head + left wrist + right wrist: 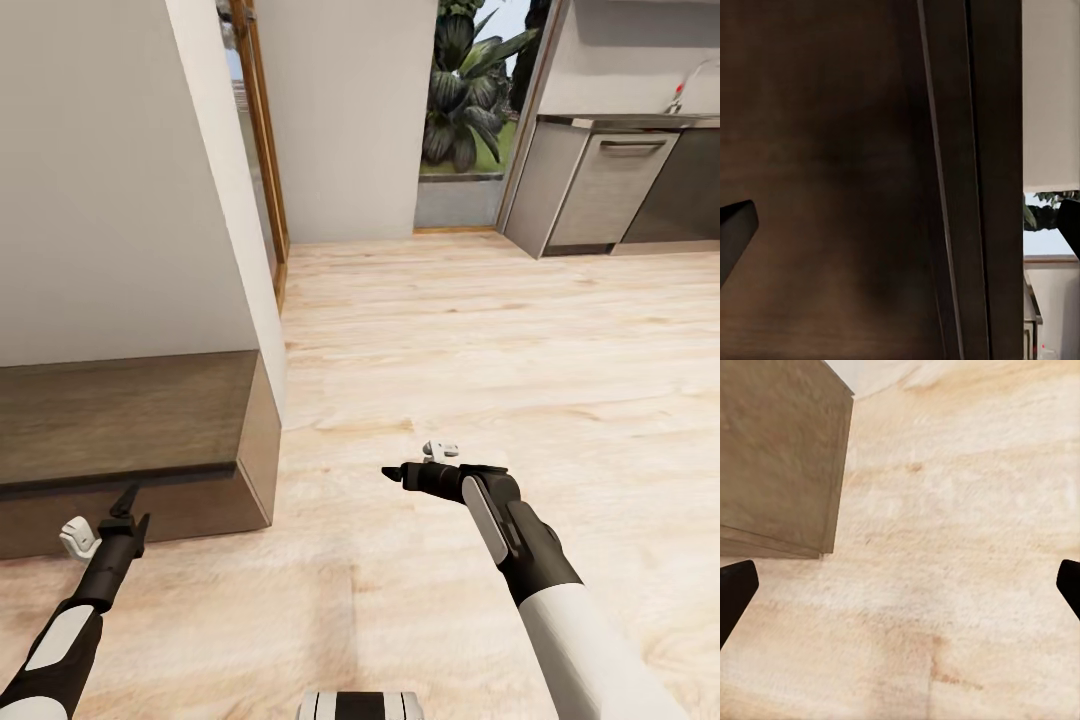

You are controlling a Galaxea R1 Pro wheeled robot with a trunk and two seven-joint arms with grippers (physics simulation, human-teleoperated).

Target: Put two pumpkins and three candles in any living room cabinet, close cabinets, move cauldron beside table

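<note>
From the head camera I see a pale wood floor (480,340) running up the frame toward a kitchen. At the left edge, below a white wall (110,180), sits the cabinet (130,440): a low dark-brown wooden unit with a glossy top, its front toward me and closed, so I cannot see anything inside it.

My left gripper (128,505) is at lower left, pointing at the cabinet's front just beside it; in the left wrist view the two black fingers (735,229) stand wide apart at the frame edges with dark wood between them, holding nothing.

My right gripper (392,475) is at lower centre over bare floor, aimed left. In the right wrist view its fingers (735,589) are also spread wide and empty, with the cabinet's corner at upper left.

At upper right stand grey kitchen cupboards (610,190), doors shut, and green plants (465,90) behind glass.
</note>
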